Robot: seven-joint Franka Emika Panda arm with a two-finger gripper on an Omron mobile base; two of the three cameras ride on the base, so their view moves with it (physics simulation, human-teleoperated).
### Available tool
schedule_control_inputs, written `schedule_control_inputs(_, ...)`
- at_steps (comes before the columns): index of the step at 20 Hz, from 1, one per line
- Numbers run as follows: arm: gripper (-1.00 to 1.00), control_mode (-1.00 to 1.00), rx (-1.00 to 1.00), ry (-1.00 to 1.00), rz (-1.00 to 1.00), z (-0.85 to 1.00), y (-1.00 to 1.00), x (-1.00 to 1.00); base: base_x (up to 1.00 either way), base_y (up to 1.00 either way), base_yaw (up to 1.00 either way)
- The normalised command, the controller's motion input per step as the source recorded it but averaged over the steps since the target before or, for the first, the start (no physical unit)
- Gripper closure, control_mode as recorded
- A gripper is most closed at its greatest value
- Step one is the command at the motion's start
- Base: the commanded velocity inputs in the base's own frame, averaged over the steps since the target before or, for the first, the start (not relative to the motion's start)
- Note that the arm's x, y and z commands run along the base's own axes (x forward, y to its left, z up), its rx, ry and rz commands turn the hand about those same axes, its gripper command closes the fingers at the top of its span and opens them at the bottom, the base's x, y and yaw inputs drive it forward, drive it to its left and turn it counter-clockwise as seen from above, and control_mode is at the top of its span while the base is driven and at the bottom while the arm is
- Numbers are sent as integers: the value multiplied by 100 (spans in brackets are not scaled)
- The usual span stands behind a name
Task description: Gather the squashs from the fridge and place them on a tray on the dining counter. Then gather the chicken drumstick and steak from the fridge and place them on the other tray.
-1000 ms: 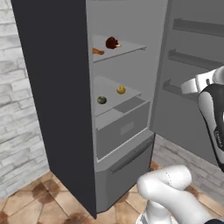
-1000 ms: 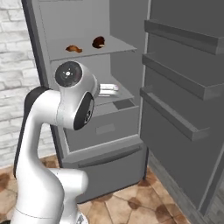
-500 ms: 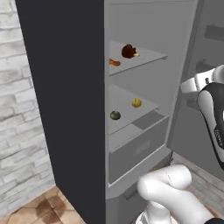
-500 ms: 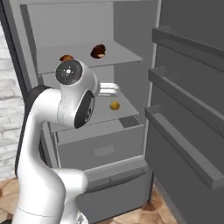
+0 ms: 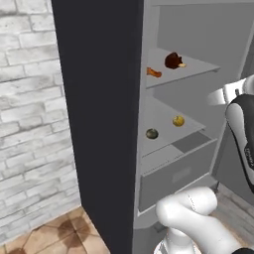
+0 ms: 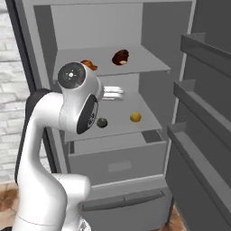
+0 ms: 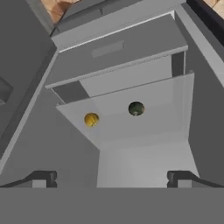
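The fridge [image 5: 99,99] stands open in front of me. On its middle shelf lie two squashes, one yellow [image 6: 135,117] [image 5: 178,120] [image 7: 91,119] and one dark green [image 6: 102,122] [image 5: 152,133] [image 7: 136,108]. The upper shelf carries the dark steak [image 6: 120,57] [image 5: 171,60] and the orange-brown chicken drumstick [image 5: 154,73] [image 6: 89,64], which my arm partly covers in the right base view. My gripper [image 7: 111,179] [image 6: 118,93] hangs open and empty in front of the fridge, above the squash shelf, clear of both squashes.
A light grey drawer [image 7: 118,57] [image 6: 117,160] sits under the squash shelf. The open door with its shelves [image 6: 203,113] stands close on the right. A white brick wall [image 5: 30,124] and brown floor tiles [image 5: 49,238] lie left of the fridge.
The whole picture has shifted: the base has driven nearer and further in front of the open fridge, so the shelves look bigger. The gripper stays open and the food has not moved.
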Motion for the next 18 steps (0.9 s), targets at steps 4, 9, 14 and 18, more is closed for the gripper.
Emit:
schedule_control_inputs(4,-100,100,0,0,0,0,0,0,8,-40,28)
schedule_control_inputs(9,-100,100,0,0,0,0,0,0,22,-50,23)
schedule_control_inputs(14,-100,100,0,0,0,0,0,0,17,-47,21)
schedule_control_inputs(18,-100,100,0,0,0,0,0,0,12,-30,22)
